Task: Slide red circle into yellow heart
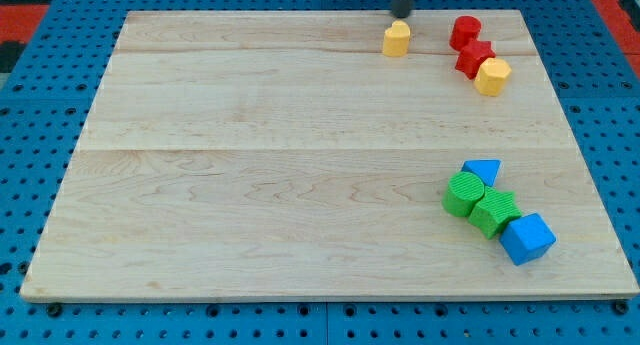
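The red circle (464, 31) sits near the view's top right on the wooden board (250, 165). A red star-like block (473, 58) lies just below it, touching it. The yellow heart (397, 39) sits to the left of the red circle, apart from it. A second yellow block, hexagon-like (492, 76), touches the red star's lower right. My tip (402, 16) is at the view's top edge, just above the yellow heart and left of the red circle.
A cluster sits at the lower right: a blue triangle (483, 171), a green circle (463, 194), a green block (495, 213) and a blue cube (526, 238). A blue pegboard (30, 135) surrounds the board.
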You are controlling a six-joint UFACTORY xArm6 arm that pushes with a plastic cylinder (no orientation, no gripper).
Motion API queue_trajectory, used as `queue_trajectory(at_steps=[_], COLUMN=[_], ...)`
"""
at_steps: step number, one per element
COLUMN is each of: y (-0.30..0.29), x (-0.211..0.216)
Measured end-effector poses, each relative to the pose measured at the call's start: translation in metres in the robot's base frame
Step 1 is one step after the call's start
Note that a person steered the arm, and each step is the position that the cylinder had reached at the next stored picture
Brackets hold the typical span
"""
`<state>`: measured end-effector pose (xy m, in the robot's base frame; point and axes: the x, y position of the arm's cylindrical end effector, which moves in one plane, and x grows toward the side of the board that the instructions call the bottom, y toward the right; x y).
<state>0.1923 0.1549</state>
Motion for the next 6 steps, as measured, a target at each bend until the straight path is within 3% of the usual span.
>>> queue_trajectory(at_steps=[1, 2, 3, 5, 6], y=[0.041, 0.098, 0.068, -0.092, -0.039], x=[-0.001, 0.034, 0.045, 0.045, 0.023])
